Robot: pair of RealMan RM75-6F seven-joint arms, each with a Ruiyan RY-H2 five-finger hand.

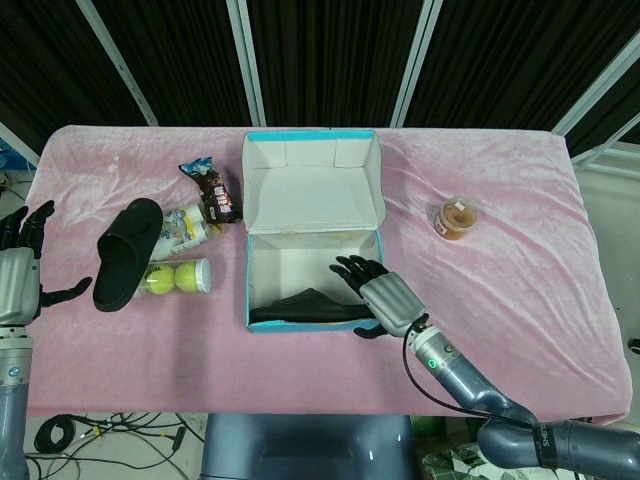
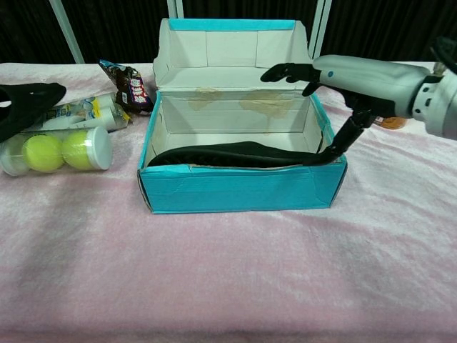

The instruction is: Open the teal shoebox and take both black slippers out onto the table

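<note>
The teal shoebox (image 1: 248, 290) (image 2: 239, 189) stands open at the table's middle, its lid folded back. One black slipper (image 1: 315, 305) (image 2: 235, 153) lies inside along the front wall. The other black slipper (image 1: 125, 252) (image 2: 25, 107) lies on the table to the left, leaning on a tennis ball tube. My right hand (image 1: 382, 295) (image 2: 357, 75) hovers over the box's right wall with fingers spread, holding nothing; its thumb reaches down by the inner slipper's right end. My left hand (image 1: 18, 285) is at the far left edge, fingers apart, clear of the outer slipper.
A clear tube of tennis balls (image 1: 178, 277) (image 2: 53, 151), a white bottle (image 1: 190, 225) and a dark snack packet (image 1: 213, 192) (image 2: 128, 86) sit left of the box. An orange-filled jar (image 1: 455, 217) stands to the right. Pink cloth covers the table.
</note>
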